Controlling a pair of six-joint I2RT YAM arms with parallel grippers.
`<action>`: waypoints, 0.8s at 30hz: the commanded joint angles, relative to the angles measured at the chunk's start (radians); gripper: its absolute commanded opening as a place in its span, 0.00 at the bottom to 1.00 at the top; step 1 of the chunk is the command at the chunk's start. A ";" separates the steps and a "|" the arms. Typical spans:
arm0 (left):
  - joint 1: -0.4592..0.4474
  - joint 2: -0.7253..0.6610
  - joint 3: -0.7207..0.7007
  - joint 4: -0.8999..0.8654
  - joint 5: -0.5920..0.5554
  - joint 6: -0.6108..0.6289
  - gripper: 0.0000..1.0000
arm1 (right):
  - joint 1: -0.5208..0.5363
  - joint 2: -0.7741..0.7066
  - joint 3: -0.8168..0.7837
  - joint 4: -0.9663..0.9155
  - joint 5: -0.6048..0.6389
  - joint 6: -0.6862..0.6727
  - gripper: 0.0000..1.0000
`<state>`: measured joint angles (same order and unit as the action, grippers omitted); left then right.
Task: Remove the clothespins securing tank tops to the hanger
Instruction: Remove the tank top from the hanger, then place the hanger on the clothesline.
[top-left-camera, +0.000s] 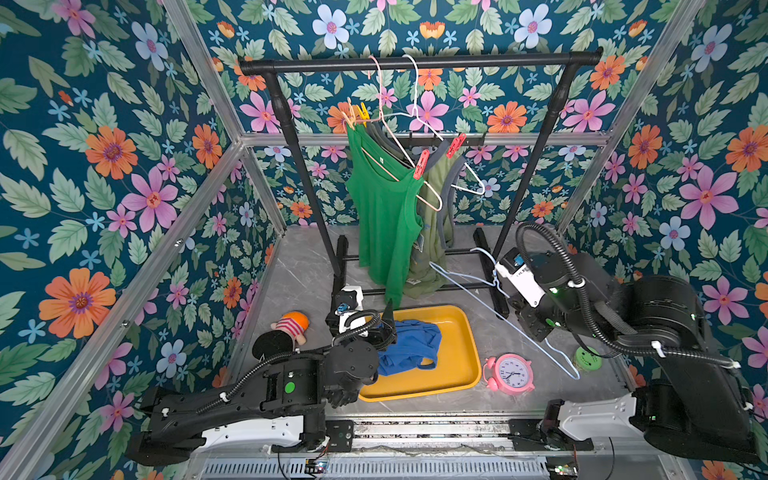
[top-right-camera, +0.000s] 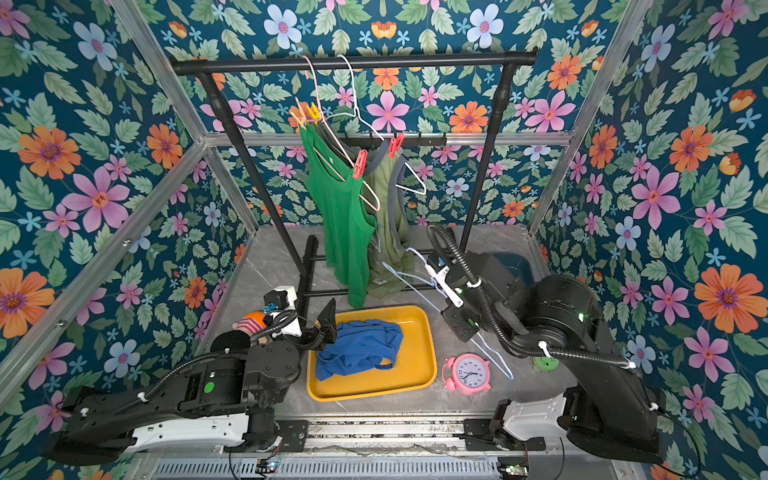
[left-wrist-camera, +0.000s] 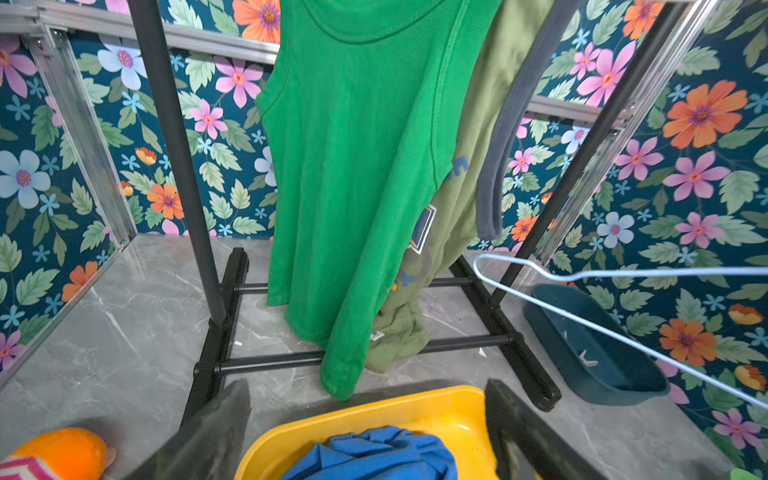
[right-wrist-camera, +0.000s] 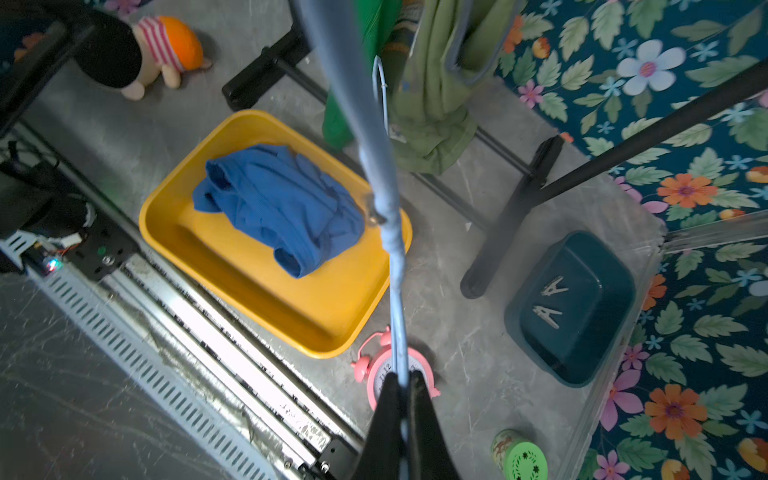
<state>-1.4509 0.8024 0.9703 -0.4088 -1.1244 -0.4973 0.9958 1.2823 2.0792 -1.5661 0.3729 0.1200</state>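
Clothespins (top-left-camera: 421, 164) perch high on the rack (top-left-camera: 478, 59), up beyond the wide-open left gripper (left-wrist-camera: 366, 388), seemingly the nearer; the right gripper (right-wrist-camera: 403, 380) clamps a blue hanger (right-wrist-camera: 395, 257).

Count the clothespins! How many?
6: yellow clothespin and peach clothespin high up, above the green top; two red clothespins lower down; two grey clothespins in the teal bin. Others may hide.
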 joint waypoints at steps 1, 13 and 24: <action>0.001 0.017 0.048 0.071 0.001 0.133 0.90 | -0.040 0.012 0.039 -0.033 0.110 0.023 0.00; 0.001 0.046 0.095 0.122 0.074 0.214 0.90 | -0.172 -0.019 0.130 0.018 0.199 0.042 0.00; 0.001 0.047 0.061 0.157 0.098 0.206 0.90 | -0.375 0.237 0.530 0.155 0.022 -0.070 0.00</action>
<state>-1.4509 0.8490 1.0382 -0.2882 -1.0348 -0.2901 0.6586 1.5021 2.5580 -1.4948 0.4644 0.0860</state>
